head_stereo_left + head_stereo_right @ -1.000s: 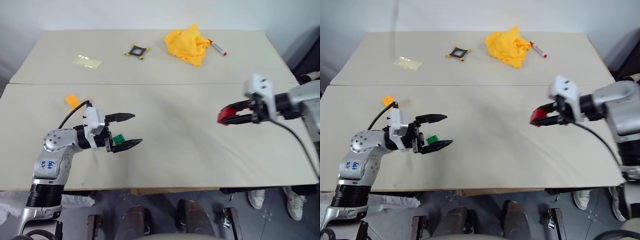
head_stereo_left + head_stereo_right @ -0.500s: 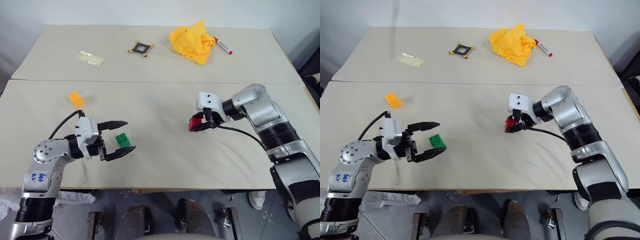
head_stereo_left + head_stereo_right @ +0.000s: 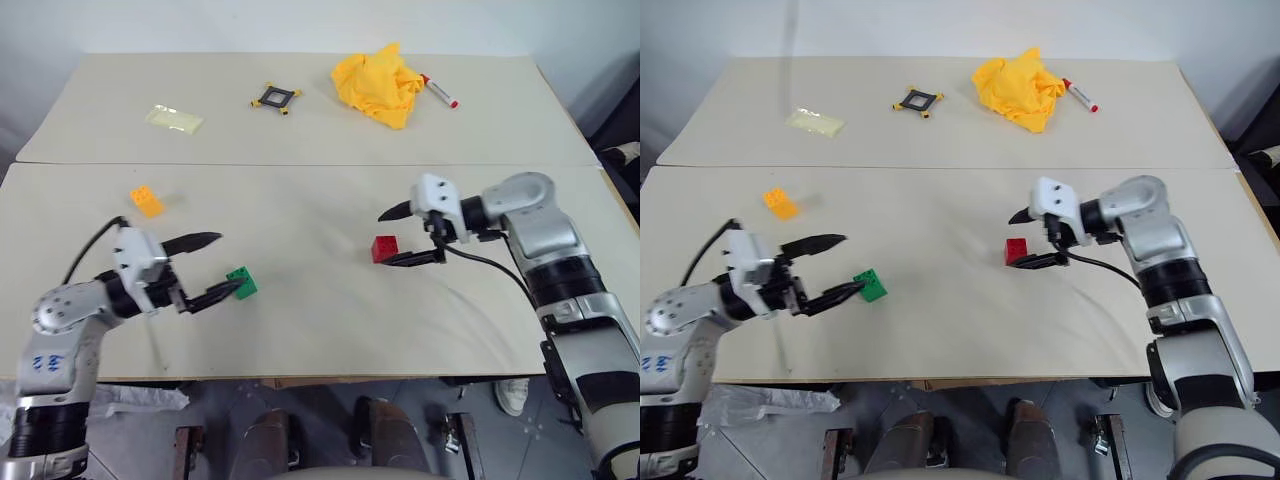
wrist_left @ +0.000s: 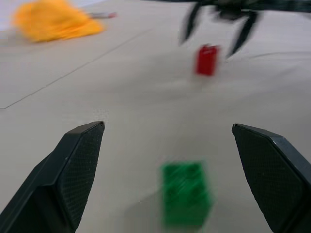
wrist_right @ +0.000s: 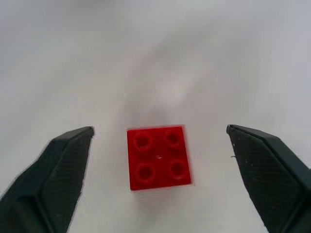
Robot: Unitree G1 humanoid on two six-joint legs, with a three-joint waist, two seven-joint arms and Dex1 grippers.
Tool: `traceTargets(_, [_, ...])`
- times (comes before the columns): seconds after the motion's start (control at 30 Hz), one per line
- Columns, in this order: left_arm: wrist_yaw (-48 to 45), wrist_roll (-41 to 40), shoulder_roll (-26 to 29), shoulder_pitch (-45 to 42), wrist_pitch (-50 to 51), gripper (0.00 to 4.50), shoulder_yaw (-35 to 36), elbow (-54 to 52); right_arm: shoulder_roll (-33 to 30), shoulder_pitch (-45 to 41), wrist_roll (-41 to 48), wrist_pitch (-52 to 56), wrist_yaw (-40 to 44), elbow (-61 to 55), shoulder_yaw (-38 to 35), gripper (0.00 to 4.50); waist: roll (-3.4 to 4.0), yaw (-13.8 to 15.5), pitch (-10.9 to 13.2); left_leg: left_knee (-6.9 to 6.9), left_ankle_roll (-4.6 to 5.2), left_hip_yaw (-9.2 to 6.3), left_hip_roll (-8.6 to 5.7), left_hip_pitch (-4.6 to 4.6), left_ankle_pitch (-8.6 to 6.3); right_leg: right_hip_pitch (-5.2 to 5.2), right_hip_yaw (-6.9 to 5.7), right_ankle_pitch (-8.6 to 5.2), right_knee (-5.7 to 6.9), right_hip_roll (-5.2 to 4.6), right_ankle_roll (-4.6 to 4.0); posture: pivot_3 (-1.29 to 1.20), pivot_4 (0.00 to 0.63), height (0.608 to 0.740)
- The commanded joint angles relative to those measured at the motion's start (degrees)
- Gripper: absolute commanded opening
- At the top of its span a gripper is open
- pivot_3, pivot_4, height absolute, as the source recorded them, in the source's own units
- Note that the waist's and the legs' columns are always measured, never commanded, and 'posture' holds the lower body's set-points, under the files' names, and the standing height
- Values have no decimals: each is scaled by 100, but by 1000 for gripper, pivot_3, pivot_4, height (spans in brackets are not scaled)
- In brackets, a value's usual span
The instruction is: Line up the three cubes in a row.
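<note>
Right hand (image 3: 402, 234) w/ fingers spread wide, holding nothing; red cube (image 3: 385, 248) sits on worktop (image 3: 320, 310) between the two fingers, studs up, apart from both pads per right wrist view. Left hand (image 3: 213, 265) also wide open and empty; green cube (image 3: 241, 282) on worktop just off its lower fingertip. Contact there can't be told from head views; left wrist view shows cube lying between the fingers w/ clear space each side.

Progress: not lined up yet. Orange cube (image 3: 146, 201) lies alone toward worktop's left side, farther back than green. Green is near front left, red is mid-right, well apart from the other two. The three form a loose bent spread rather than a row. Judgement: red looks freshly set down but far from others; at least one or two cubes need shifting to get a straight line w/ even gaps. Roughly early-to-mid task.

Cube vs hand: red is right at right hand, inside its open span. Green is right at left hand. Orange is near left hand but outside it, behind and to its left.
</note>
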Motion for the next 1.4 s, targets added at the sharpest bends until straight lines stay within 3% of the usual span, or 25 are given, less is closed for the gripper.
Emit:
traceTargets(0.03, [-56,-89,172,562,-211,4500,720,358,-134,621,713,-346,357,-363,-621,4457,0,-3,0,-1,0,0,0,3,0,1,-3,0,2,0,0,0,150,740])
traceTargets(0.23, [-331,-94,382,1567,-298,4500,1335,952,239,2013,1669,-506,193,-859,-1409,4457,-3,1,2,-10,0,21,5,21,0,9,-5,-1,-5,-4,-2,0,150,740])
traceTargets(0.5, [-580,-320,486,2166,12,4500,1602,663,124,2922,1856,-815,559,-901,-1652,4457,-5,28,2,-6,0,16,5,34,0,29,-3,-1,-11,-11,-2,0,150,740])
traceTargets(0.73, [-245,-266,328,1249,377,4500,452,-517,117,3102,2092,-745,454,-1429,-1687,4457,-2,41,3,-4,0,8,5,52,0,51,-3,-1,-13,-13,-3,0,150,740])
traceTargets(0.93, [66,140,91,361,627,4500,-654,-338,91,3148,2079,-647,312,-1547,-1683,4457,-2,30,3,-13,-1,11,2,74,-1,69,-6,-1,-15,-9,-3,0,150,740])
traceTargets(1.03, [130,327,-25,16,639,3923,-1008,-11,107,3184,2099,-613,194,-1661,-1715,4500,-2,15,3,-17,-1,14,3,77,-1,69,-5,-1,-14,-7,-4,0,150,740])
traceTargets(1.3, [4,550,-79,-894,686,1603,-1526,530,-20,3493,2099,-498,-37,-1988,-1875,4500,-2,124,4,-12,-1,16,0,79,0,73,-4,-2,-15,-9,-4,0,150,740])
traceTargets(1.4, [-402,493,-27,-1444,681,1499,-1722,656,-81,3607,2124,-470,-126,-2079,-1956,4500,-2,175,4,-9,-1,16,0,79,0,75,-4,-1,-14,-9,-4,0,150,740])
